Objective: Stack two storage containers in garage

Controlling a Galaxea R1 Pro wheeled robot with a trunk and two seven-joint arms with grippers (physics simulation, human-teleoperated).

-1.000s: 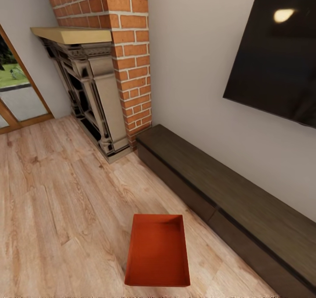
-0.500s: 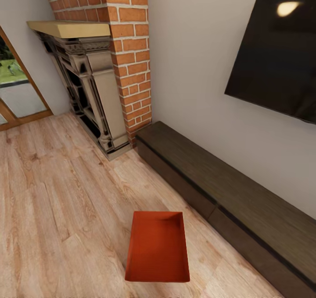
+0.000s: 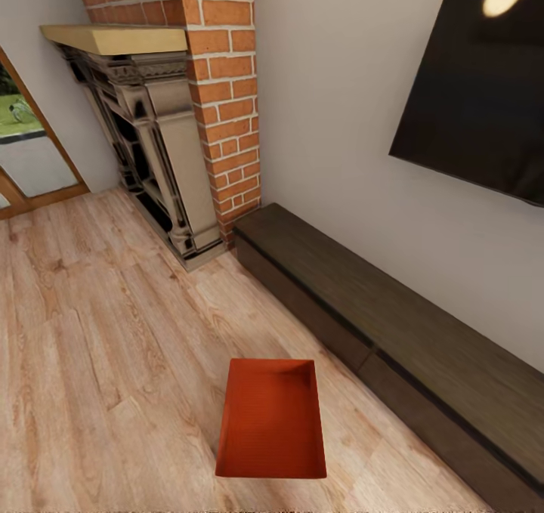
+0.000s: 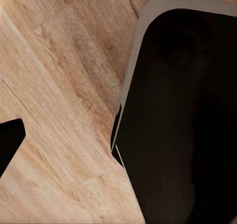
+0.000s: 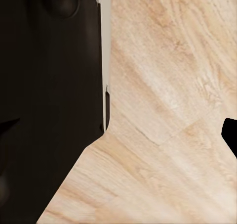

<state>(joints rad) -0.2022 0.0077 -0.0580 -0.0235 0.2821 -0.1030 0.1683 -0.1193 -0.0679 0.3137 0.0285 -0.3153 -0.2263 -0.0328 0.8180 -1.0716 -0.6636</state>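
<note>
One orange-red storage container [image 3: 272,418] lies empty on the light wood plank floor [image 3: 98,362] of the living room, low in the head view and close in front of me. The second container is out of view. In the left wrist view a black fingertip [image 4: 10,139] of my left gripper [image 4: 118,141] sits at the frame edge over the planks, with nothing held. In the right wrist view a black fingertip [image 5: 230,135] of my right gripper [image 5: 118,132] does the same. Both sets of fingers stand wide apart.
A long low dark wood TV bench [image 3: 393,332] runs along the wall right of the container, under a black TV [image 3: 483,90]. A brick and stone fireplace [image 3: 166,135] stands ahead on the left, beside wood-framed glass doors [image 3: 30,158]. My dark base [image 4: 182,120] fills part of both wrist views.
The head view has shifted a little, so the fireplace, the TV and the container sit slightly higher in the picture. The container itself lies where it was on the floor.
</note>
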